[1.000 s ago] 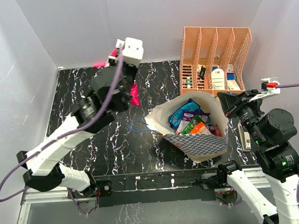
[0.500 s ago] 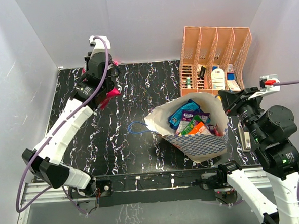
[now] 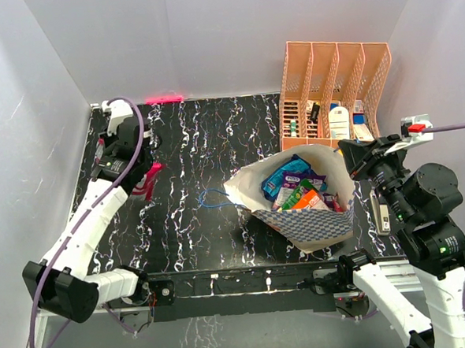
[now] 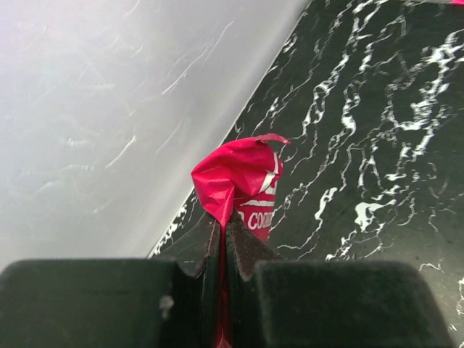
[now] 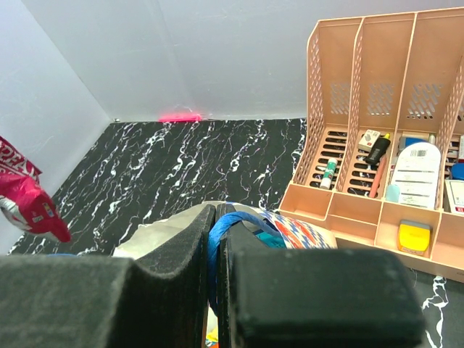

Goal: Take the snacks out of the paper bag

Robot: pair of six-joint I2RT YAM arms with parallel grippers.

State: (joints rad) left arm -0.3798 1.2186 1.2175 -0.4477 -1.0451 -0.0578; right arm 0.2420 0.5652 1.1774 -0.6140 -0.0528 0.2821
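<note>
- While one magenta packet [image 4: 243, 181] is already outside the paper bag [image 3: 311, 224], well to its left near the side wall, most of the job looks undone, since a heap of snacks [image 3: 297, 190] lies inside the bag.
- That heap shows a blue packet [image 3: 284, 175], a purple one [image 3: 303, 187], a green one [image 3: 288, 199] and an orange one [image 3: 311, 201], all glossy film, overlapping and tilted against each other.
- Crinkled and shiny, the magenta packet has white lettering and a twisted, folded upper edge.
- It is pinched between the left jaws, which are pressed close on it; whether it touches the bench [image 3: 183, 145] I cannot tell.
- Stiff paper forms the bag, blue-and-white checkered outside and cream inside, with its mouth gaping wide and its rim buckled.
- It sits right of centre on the bench, just in front of the peach slotted organizer [image 3: 333, 73].
- One blue cord handle [image 5: 217, 232] is clamped in the right jaws, nearly closed at the bag's right rim.
- Sticking out from the bag's left rim, the other cord handle [image 3: 214, 197] curls in a thin loop.
- Black with white veining, the bench looks like smooth, hard marble.
</note>
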